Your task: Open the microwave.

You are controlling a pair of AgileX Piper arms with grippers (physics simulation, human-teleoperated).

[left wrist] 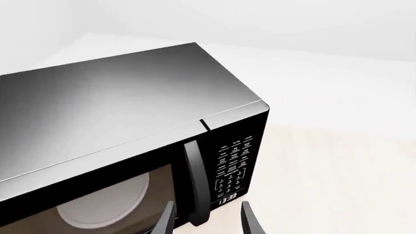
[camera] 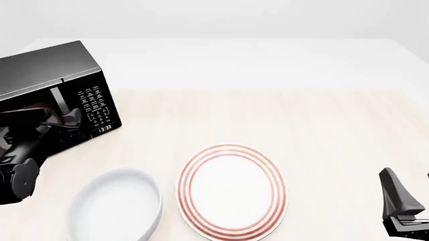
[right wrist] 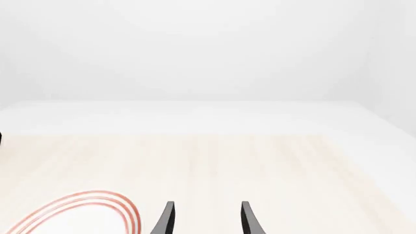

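Note:
The microwave [camera: 50, 75] is a glossy black box at the table's far left, and its door is closed. In the left wrist view the microwave [left wrist: 110, 107] fills the frame, with the white turntable [left wrist: 104, 202] behind the window, the vertical door handle [left wrist: 194, 180] and the keypad panel [left wrist: 235, 163] reading 13:33. My left gripper [left wrist: 208, 222] is open, its fingers on either side of the handle's lower end without closing on it. In the front view the left gripper [camera: 66, 119] is at the door front. My right gripper [right wrist: 206, 219] is open and empty, low at the near right [camera: 410, 190].
A white plate with red rings [camera: 231, 191] lies at the near middle and also shows in the right wrist view [right wrist: 78, 212]. A white bowl [camera: 115, 208] sits at the near left, close beside the left arm [camera: 23, 160]. The wooden tabletop [camera: 302, 120] stretches to the right.

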